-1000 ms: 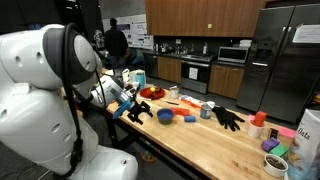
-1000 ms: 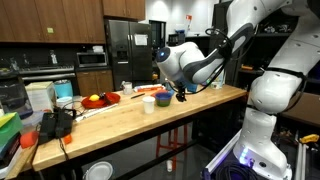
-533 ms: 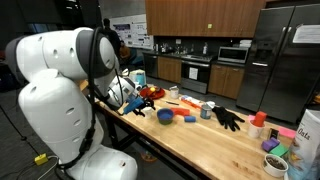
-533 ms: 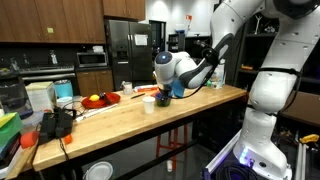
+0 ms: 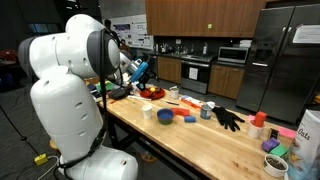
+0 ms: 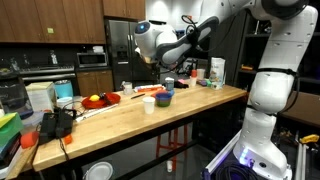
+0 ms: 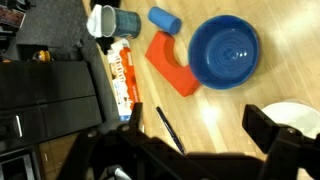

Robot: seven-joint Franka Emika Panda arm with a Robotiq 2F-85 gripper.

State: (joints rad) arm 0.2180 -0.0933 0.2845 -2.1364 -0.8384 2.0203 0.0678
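Gripper (image 7: 185,150): fingers released, hovering high above wooden surface (image 7: 230,110). Nearest below: white cup, blue bowl (image 7: 224,52). Advice: descend vertically, centred, avoiding neighbours

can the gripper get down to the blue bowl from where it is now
Probably yes. The gripper is open and hangs above the table, and the blue bowl lies uncovered below it. Only the orange block touches its rim on one side.
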